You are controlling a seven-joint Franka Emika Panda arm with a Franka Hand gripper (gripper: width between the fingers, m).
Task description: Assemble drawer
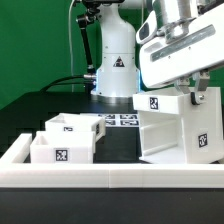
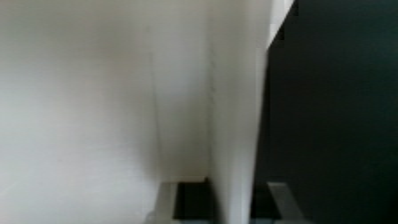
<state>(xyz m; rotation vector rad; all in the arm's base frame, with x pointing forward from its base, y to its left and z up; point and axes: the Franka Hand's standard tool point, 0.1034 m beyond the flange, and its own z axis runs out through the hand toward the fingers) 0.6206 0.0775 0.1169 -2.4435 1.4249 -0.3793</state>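
The drawer's tall white housing stands on the black table at the exterior view's right, with tags on its top and side. It leans slightly. My gripper comes down over its upper right wall. In the wrist view the white wall runs between the two dark fingers, and my gripper is closed on it. Two small open-topped white trays sit at the exterior view's left. One is in front and the other is behind it. Both are apart from the housing.
A low white rail edges the table's front and left side. The marker board lies flat behind the trays, in front of the arm's white base. A green wall stands behind.
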